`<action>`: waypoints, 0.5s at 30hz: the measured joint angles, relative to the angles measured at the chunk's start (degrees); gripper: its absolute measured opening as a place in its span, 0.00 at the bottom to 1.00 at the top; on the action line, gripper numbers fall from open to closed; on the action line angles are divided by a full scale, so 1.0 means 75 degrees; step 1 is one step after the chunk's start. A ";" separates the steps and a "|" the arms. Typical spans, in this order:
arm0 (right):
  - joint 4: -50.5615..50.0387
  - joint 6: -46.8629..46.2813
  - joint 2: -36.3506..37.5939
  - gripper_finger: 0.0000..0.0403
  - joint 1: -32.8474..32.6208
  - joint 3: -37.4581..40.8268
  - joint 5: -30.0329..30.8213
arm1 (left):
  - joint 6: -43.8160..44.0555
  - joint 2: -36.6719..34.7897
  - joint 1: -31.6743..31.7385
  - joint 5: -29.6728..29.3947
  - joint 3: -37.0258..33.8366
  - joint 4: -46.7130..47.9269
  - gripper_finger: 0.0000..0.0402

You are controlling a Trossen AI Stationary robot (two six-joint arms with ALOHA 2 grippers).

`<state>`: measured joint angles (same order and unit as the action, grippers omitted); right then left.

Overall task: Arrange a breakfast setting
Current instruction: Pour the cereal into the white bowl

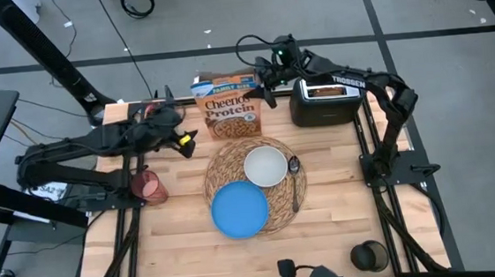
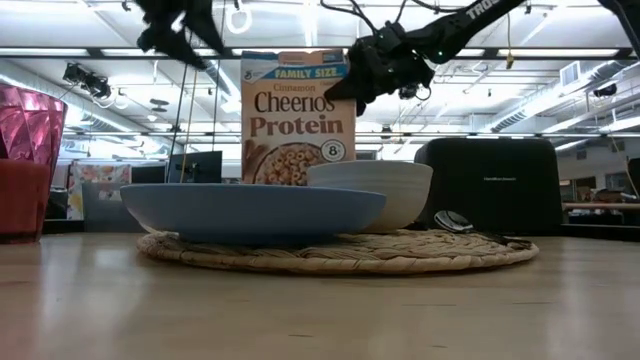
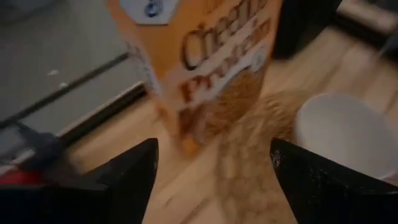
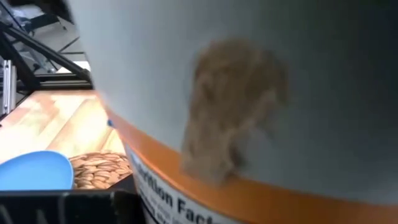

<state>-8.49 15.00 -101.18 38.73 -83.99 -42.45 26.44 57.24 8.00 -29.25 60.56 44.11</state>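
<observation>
The round straw placemat (image 1: 256,189) lies mid-table. On it rest the blue plate (image 1: 240,210), the white bowl (image 1: 266,165) and the dark spoon (image 1: 294,179). The pink cup (image 1: 147,183) stands at the left. A toast slice (image 1: 321,89) sits down in the black toaster's slot. My left gripper (image 1: 184,142) is open and empty, left of the Cheerios box (image 1: 229,106) and facing it (image 3: 211,74). My right gripper (image 1: 261,89) is raised at the box's upper right corner (image 2: 345,75). The box fills the right wrist view (image 4: 249,93).
The orange Cheerios box stands upright at the far edge behind the placemat. The black toaster (image 1: 324,101) stands to its right. A dark round object (image 1: 369,255) sits at the near right corner. Bare wood shows along the near edge (image 1: 196,266).
</observation>
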 joint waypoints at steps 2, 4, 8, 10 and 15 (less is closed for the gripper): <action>0.0087 -0.0006 0.0036 0.42 -0.0058 0.0004 -0.0005 | -0.0621 0.0004 0.0197 0.0020 0.0005 -0.0014 0.79; 0.0091 0.0009 0.0156 0.42 -0.0109 0.0012 -0.0051 | -0.1328 -0.0048 0.0410 0.0028 0.0009 -0.0021 0.79; 0.0131 0.0015 0.0598 0.40 -0.0196 0.0012 -0.0057 | -0.2391 -0.0301 0.0885 0.0226 0.0009 -0.0129 0.79; 0.0124 0.0001 0.0867 0.39 -0.0250 0.0012 -0.0099 | -0.3015 -0.0356 0.1096 0.0764 0.0009 -0.0509 0.79; 0.0128 -0.0251 0.1702 0.35 -0.0373 0.0012 -0.0338 | -0.3963 -0.0335 0.1300 0.2206 0.0010 -0.1961 0.79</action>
<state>-7.53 13.12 -88.41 35.93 -83.90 -44.99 -3.28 54.73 17.75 -12.70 60.63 29.40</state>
